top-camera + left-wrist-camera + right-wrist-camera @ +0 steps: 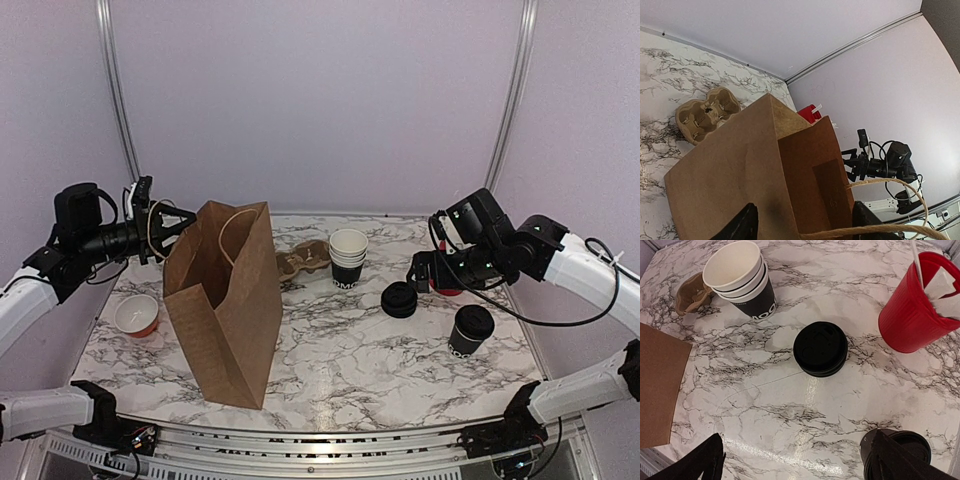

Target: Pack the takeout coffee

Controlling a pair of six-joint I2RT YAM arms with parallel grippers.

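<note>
One takeout coffee, a black cup with its lid on, stands at the right of the marble table; in the right wrist view its lid peeks out behind my right fingertip. My right gripper hovers open over bare marble just left of that cup, holding nothing. A brown paper bag stands upright and open at centre left. My left gripper is at the bag's top left rim, its fingers spread to either side of the bag wall, with the twine handle crossing by the right finger.
A stack of loose black lids lies mid-table. Open stacked cups and a cardboard carrier sit behind the bag. A red cup of stirrers stands far right. A small white-lined cup sits at left.
</note>
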